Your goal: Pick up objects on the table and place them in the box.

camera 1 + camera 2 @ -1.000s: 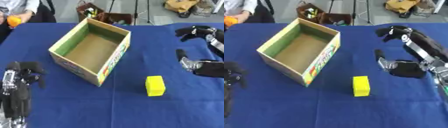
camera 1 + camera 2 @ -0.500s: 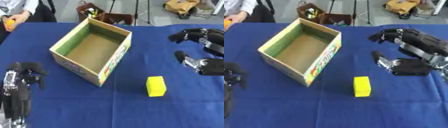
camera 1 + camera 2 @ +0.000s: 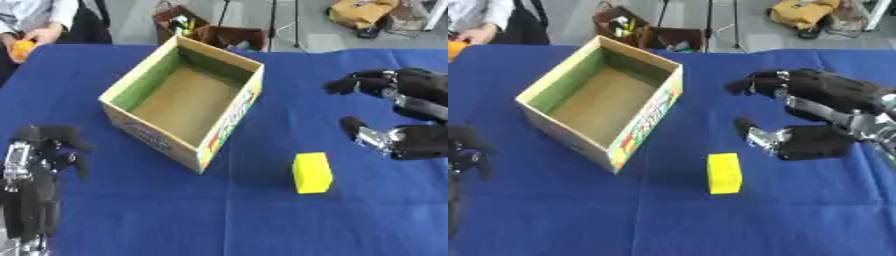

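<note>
Box: we see an open cardboard box left of centre in the frame, set askew on the table, top flaps gone or folded away — we cannot tell which.
Box contents: we find nothing inside; only the bare brown floor and green-tinted inner walls show.
Box surface: we note printed, colourful outer sides with red, green and yellow patches along the near wall, and sharp straight edges.
Yellow block: we see a small rectangular yellow block lying on the table at lower centre-right, near the box's closest corner but apart from it, its faces plain and matte.
Table: we see a blue cloth covering it, smooth with slight creases.
Right hand: we see the right hand at the right of the frame, black with silver parts, hovering to the right of the yellow block and not touching it; fingers curved and spread above, thumb apart below, nothing between them.
Left hand: we see the left hand in the lower left corner, fingers up and loosely bent, holding nothing.
Far edge: we see a person's hand at the upper left corner next to an orange object — beyond the table, a brown bin holds small items we cannot make out.
</note>
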`<state>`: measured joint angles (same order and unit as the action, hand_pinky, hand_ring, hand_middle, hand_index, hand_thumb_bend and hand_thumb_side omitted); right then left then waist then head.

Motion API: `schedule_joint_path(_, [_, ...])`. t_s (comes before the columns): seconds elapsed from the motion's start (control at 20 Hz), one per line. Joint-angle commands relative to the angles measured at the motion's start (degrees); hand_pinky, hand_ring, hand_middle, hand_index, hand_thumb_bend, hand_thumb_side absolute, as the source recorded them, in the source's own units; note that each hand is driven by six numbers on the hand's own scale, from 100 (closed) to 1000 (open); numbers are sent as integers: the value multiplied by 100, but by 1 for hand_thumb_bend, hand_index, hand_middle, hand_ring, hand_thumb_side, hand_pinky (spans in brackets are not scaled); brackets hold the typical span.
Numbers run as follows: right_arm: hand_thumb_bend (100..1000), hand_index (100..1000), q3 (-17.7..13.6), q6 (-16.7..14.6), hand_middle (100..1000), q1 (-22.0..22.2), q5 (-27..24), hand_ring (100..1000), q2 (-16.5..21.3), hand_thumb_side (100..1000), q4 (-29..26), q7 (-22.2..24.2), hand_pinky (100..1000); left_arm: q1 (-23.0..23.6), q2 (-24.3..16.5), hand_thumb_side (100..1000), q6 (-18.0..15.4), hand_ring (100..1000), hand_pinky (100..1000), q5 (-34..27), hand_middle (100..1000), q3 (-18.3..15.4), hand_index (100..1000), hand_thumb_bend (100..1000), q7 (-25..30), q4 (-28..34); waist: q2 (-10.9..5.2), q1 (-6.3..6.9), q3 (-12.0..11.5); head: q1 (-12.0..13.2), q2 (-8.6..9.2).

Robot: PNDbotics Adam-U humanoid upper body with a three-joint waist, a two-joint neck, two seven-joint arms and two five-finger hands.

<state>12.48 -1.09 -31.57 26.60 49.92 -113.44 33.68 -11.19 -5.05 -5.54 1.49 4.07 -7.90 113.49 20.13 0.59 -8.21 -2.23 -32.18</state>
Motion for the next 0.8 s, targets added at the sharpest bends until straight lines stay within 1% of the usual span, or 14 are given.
schedule_joint_path(0.05, [100,1000,-9,43,869,-91,-48,869,191,597,-116,192,885,-50,-100,964,7,493,224,-3,445,30,601,100,8,110,-129,-18,1,-8,22])
schedule_joint_path(0.15, [100,1000,9,46,873,-94,-114,872,181,640,-116,280,891,-50,-98,965,12,493,224,1,445,29,601,100,7,110,-123,-23,5,-10,17])
schedule_joint_path(0.25, [100,1000,41,1,886,-102,-213,882,177,736,-116,370,898,-50,-97,965,20,493,224,6,444,29,601,100,7,110,-117,-30,9,-8,18])
schedule_joint_path(0.3, [100,1000,53,-27,886,-103,-260,882,179,750,-116,417,898,-50,-96,965,25,493,224,8,444,29,601,100,6,110,-115,-32,12,-7,18])
schedule_joint_path(0.35, [100,1000,71,-53,889,-96,-315,884,182,902,-116,463,901,-51,-96,964,28,493,223,12,444,29,600,100,7,110,-112,-35,16,-7,15])
schedule_joint_path(0.5, [100,1000,131,-77,890,-63,-457,886,208,1000,-116,589,905,-54,-96,962,34,493,223,21,444,29,600,100,6,110,-103,-43,26,-6,12])
schedule_joint_path(0.65, [100,1000,255,-23,890,-14,-530,887,235,1000,-116,739,904,-59,-95,963,42,494,223,26,444,36,600,100,14,110,-93,-53,30,-11,11])
schedule_joint_path(0.8, [100,1000,387,57,891,26,-493,888,229,1000,-116,891,901,-63,-91,961,46,494,223,32,444,42,600,100,22,110,-81,-55,24,-17,16])
